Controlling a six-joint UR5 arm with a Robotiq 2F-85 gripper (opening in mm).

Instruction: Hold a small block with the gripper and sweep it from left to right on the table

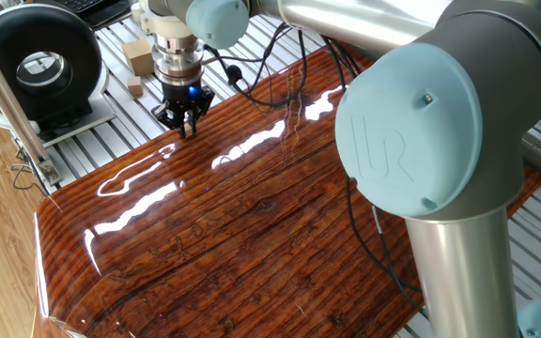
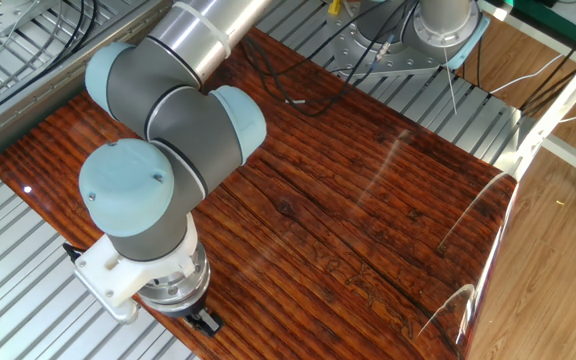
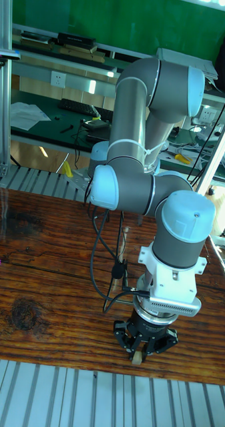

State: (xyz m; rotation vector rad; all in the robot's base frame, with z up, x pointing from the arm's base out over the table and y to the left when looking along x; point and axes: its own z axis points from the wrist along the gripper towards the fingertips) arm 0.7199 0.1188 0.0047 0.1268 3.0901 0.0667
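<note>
My gripper (image 3: 137, 352) points straight down at the front edge of the glossy reddish-brown table (image 3: 45, 280). It is shut on the small block (image 3: 137, 359), a tan sliver that shows between the black fingertips. In one fixed view the gripper (image 1: 186, 128) stands at the table's (image 1: 252, 216) far left corner, under the silver wrist with its blue light; the block just shows between the fingertips there. In the other fixed view the wrist joint hides most of the gripper (image 2: 204, 322), which sits at the table's (image 2: 368, 200) lower edge.
A big tan block (image 1: 140, 54) and a smaller tan piece (image 1: 135, 86) lie on the grey slatted base just beyond the gripper. A black round device (image 1: 36, 61) stands further left. Black cables (image 1: 280, 66) trail over the table's far side. The arm's elbow (image 1: 421, 122) fills the foreground.
</note>
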